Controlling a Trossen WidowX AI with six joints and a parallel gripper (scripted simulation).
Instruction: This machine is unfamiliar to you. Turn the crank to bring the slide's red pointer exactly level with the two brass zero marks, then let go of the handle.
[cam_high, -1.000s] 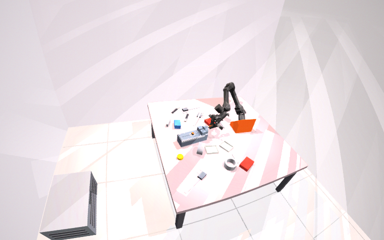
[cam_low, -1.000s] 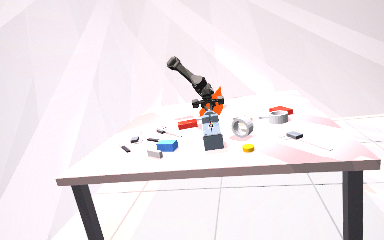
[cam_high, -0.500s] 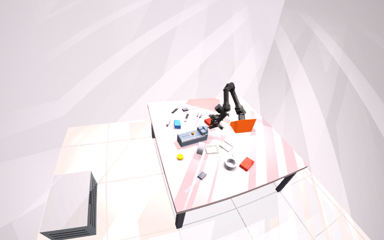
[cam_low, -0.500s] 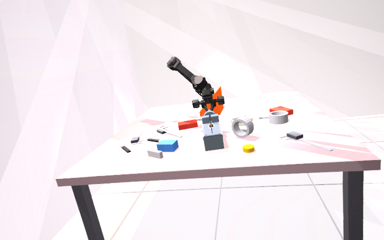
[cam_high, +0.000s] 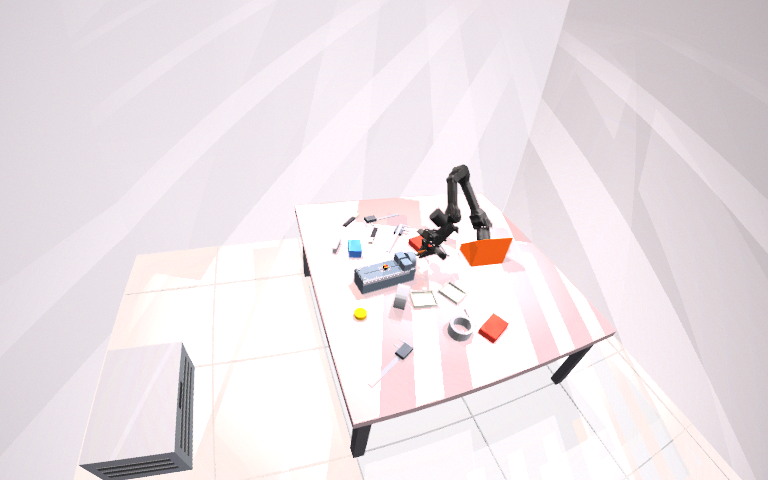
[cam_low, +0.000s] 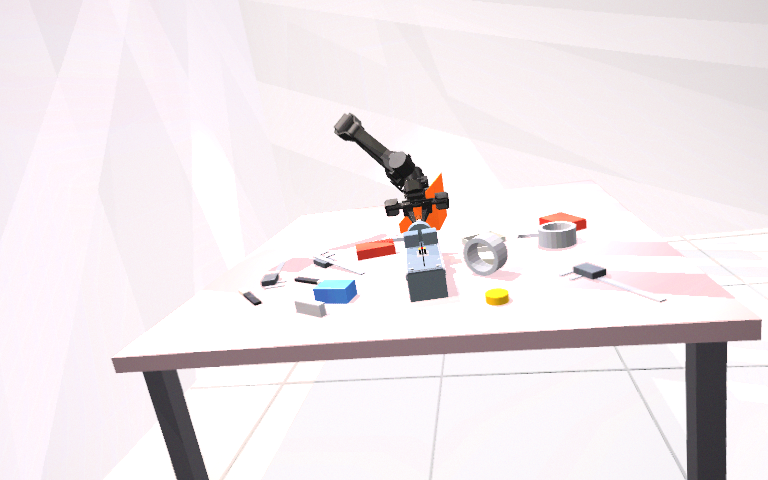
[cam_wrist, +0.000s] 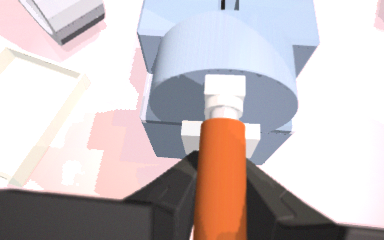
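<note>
The gripper (cam_high: 419, 253) (cam_low: 417, 221) (cam_wrist: 216, 162) clamps the orange handle (cam_high: 421, 253) (cam_wrist: 223, 175); the red pointer's alignment is too small to judge.

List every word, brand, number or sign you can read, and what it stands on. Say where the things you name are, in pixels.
No readable text anywhere.
Blue-grey metal slide machine (cam_high: 385, 279) (cam_low: 427, 284) (cam_wrist: 225, 45): fine marks on top, too small to read.
Dark-grey and silver calipers (cam_high: 403, 350) (cam_low: 589, 270): none legible.
Orange cylindrical crank handle (cam_wrist: 221, 175): no lettering visible.
</note>
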